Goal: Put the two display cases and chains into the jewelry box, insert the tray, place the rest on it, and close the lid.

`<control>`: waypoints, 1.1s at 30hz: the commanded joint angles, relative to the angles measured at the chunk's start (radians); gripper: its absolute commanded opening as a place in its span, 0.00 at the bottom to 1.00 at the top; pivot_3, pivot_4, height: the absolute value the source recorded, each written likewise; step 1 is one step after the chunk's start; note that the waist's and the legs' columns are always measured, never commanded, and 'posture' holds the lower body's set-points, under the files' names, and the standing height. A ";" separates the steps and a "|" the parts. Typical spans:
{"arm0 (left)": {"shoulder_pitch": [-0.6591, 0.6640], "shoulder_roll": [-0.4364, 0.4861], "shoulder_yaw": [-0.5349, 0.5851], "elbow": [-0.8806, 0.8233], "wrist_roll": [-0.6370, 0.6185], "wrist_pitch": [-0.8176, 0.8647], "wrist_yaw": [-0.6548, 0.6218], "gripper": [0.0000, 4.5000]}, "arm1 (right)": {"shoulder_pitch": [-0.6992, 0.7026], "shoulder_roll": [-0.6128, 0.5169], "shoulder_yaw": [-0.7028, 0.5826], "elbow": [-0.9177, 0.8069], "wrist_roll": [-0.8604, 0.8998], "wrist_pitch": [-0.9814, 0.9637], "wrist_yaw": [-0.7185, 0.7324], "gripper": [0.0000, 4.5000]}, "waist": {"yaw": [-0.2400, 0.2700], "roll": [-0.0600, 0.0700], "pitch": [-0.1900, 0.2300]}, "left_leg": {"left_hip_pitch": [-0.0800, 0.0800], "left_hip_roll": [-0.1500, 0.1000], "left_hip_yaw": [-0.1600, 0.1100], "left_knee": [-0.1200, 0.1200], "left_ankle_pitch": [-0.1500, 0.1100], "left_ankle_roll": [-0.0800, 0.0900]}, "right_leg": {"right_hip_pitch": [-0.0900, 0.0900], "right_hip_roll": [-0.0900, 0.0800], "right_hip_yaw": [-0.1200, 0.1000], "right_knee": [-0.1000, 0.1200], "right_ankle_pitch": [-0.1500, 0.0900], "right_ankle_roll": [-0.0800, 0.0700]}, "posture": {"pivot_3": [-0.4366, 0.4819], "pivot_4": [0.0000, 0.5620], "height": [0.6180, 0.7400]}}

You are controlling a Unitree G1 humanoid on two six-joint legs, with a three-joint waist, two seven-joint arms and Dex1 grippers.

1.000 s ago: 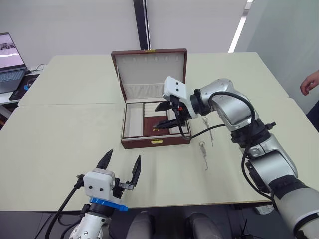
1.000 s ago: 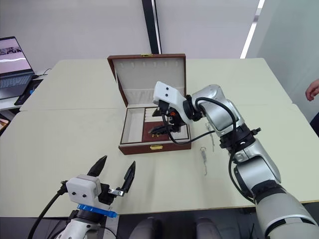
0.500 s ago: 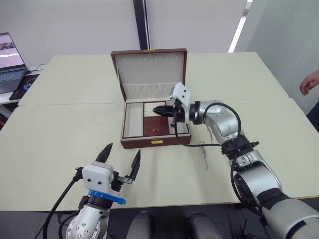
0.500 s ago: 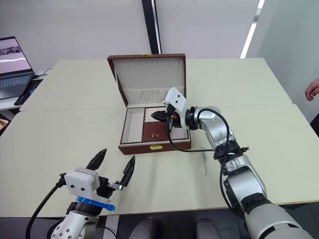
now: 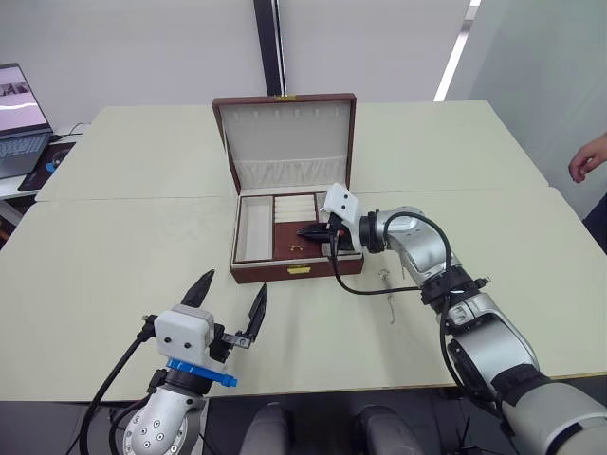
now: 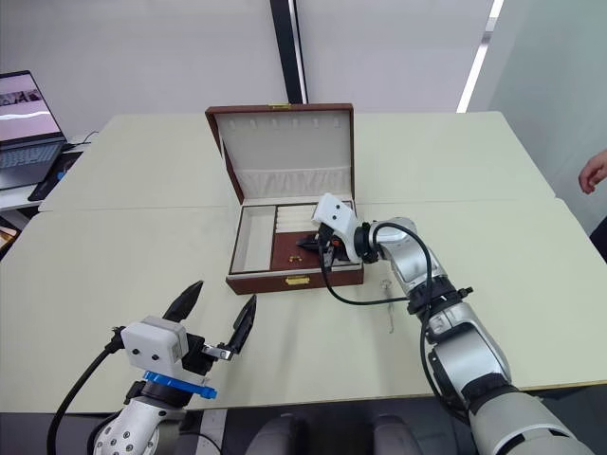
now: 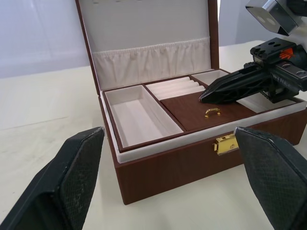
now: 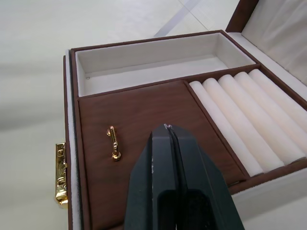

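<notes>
The pale table (image 5: 114,246) is seen first, and on it the jewelry box (image 5: 289,213), its lid (image 5: 285,137) standing open and upright at the back. Inside the box the tray (image 8: 158,117) is already seated: a long cream compartment on the robot's left, ring rolls at the back, and a brown wooden panel with a small gold handle (image 8: 113,143) at the front. No display cases can be made out; presumably they lie under the tray, though this cannot be confirmed.

The right gripper (image 5: 305,230) is reached into the box from the robot's right, its two black fingers pressed together with nothing between them, the tip poised just over the brown panel and near the gold handle. The left gripper (image 5: 229,296) is held low in front of the box, well apart from it, fingers spread wide and empty.

Out on the table, to the right of the box, a thin chain-like piece (image 5: 387,293) with a small ring at its end is left lying, and another fine piece (image 6: 392,250) beside the right arm.

The step in hand is judged to be the pressing of the tray down into place. For the next move, the right gripper must be drawn out of the box, opened, and lowered over the thin piece; a fine, flat pinch against the table will be called for.
</notes>
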 commanded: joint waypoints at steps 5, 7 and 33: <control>-0.030 0.036 0.041 0.012 -0.040 0.013 -0.031 1.00 | -0.001 -0.034 -0.137 -0.131 0.148 0.026 0.038 0.01 | 0.001 0.000 0.000 | -0.001 0.000 0.000 0.000 0.000 0.000 | -0.001 0.000 0.000 0.000 0.000 0.000 | 0.48 0.27 1.00; -0.037 0.081 0.071 0.011 -0.097 0.118 -0.059 1.00 | 0.002 -0.087 -0.166 -0.149 0.177 0.070 0.070 0.04 | 0.001 0.000 0.000 | -0.001 0.000 0.000 0.000 0.000 0.000 | -0.001 0.000 0.000 0.000 0.000 0.000 | 0.48 0.27 1.00; -0.384 0.648 0.532 0.694 -0.334 0.322 -0.528 1.00 | 0.642 -0.553 -0.482 -0.454 0.287 0.102 0.038 0.99 | 0.002 0.000 0.001 | -0.001 0.000 0.000 -0.001 0.000 0.000 | -0.001 0.000 0.000 -0.001 0.000 0.000 | 0.48 0.27 1.00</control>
